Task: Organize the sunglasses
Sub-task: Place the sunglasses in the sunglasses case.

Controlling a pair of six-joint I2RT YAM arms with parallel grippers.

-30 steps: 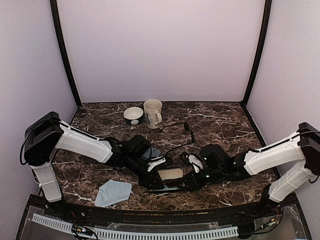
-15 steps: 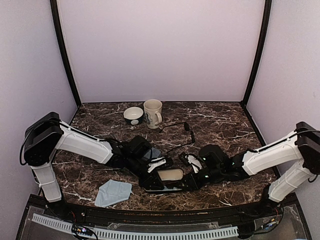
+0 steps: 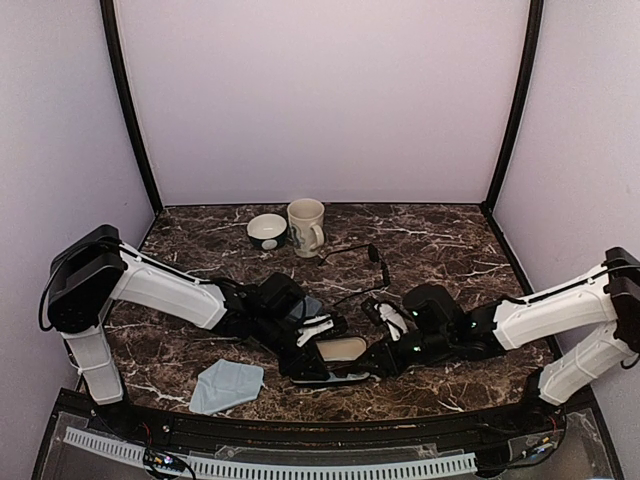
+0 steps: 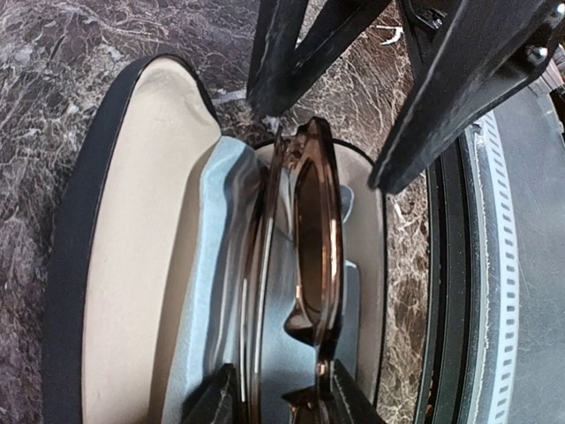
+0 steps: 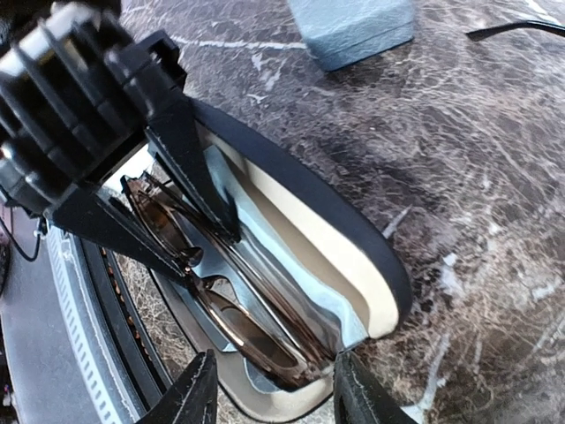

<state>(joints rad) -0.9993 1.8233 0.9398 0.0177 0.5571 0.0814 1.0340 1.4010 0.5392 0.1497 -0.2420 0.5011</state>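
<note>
Near a grey-blue box (image 5: 353, 26), the cased brown sunglasses (image 4: 309, 221) are pinched by the left hand (image 4: 278, 402), straddled by the spread right hand (image 5: 275, 393).

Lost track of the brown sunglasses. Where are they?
In the wrist views, the brown sunglasses stand on edge inside the open black case, front-centre, between the left hand and right hand.
</note>
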